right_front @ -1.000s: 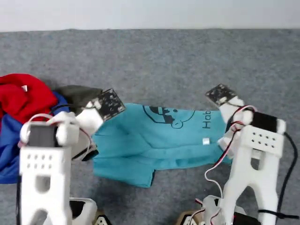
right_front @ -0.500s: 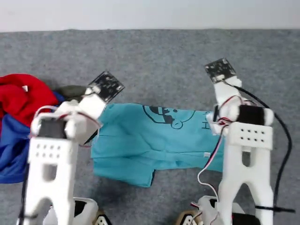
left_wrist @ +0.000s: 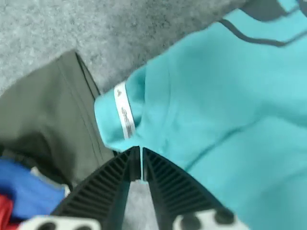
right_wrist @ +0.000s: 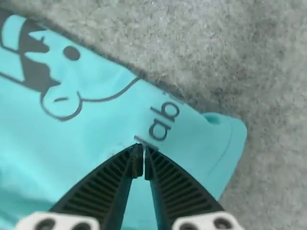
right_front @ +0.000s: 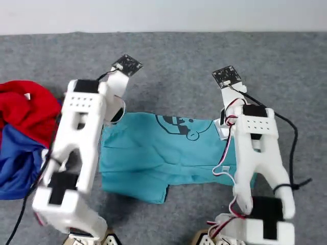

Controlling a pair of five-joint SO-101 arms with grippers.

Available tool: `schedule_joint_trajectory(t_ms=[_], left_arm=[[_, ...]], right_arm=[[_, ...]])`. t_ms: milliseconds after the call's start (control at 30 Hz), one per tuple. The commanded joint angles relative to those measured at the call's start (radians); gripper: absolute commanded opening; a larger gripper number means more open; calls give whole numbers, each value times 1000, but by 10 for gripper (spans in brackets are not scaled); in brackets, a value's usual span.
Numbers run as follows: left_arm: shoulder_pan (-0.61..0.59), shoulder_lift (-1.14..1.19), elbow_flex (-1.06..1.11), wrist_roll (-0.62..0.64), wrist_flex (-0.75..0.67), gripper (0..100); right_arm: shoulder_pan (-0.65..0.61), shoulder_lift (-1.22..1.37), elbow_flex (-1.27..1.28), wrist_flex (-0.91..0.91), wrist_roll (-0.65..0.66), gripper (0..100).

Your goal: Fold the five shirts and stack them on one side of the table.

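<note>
- while the grey felt-like table cover (right_front: pixel 179 56) carries everything, the work sits at its middle, between the two white arms.
- the crumpled teal t-shirt with a dark cartoon print (right_front: pixel 163 155) lies spread sideways at the centre, loosely doubled along its near edge and not yet a neat fold.
- a heap of unfolded garments waits at the left edge of the high view: a rumpled red shirt (right_front: pixel 25 107) above a blue shirt (right_front: pixel 15 166), with an olive-green shirt (left_wrist: pixel 43 115) just beside the teal t-shirt's corner.
- the left gripper (left_wrist: pixel 136 160) is shut and empty above the teal t-shirt's far corner, close to its small white label (left_wrist: pixel 122 112).
- the right gripper (right_wrist: pixel 140 155) is shut and empty above the same cloth beside the dark lettering, near the opposite far corner.
- as i judge it, the first shirt's fold is still to come and no stack exists yet; the next move calls for spreading and straightening the cloth so it lies flat.
</note>
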Motion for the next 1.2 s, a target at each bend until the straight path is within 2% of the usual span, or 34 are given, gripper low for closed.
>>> schedule_joint_trajectory(t_ms=[0,167,367,533,600,733,900,1067,1167], left_arm=[[0,150,-142,11,-2,15],[-3,376,-314,6,92,15],[-87,597,-572,5,226,15],[-97,641,-792,14,356,15],[-86,620,-840,43,358,15],[-55,503,-816,60,356,15],[-40,342,-677,60,356,15],[-87,169,-506,55,356,15],[-100,68,-390,48,356,15]], right_arm=[[13,44,-11,-91,-9,9],[93,166,-12,-191,-3,9],[202,257,-81,-185,-3,9],[193,202,-150,-44,-3,9],[176,160,-178,28,-3,9],[127,65,-196,122,-6,9],[108,10,-198,222,-9,20],[108,10,-247,483,-9,114],[111,8,-258,602,-3,123]])
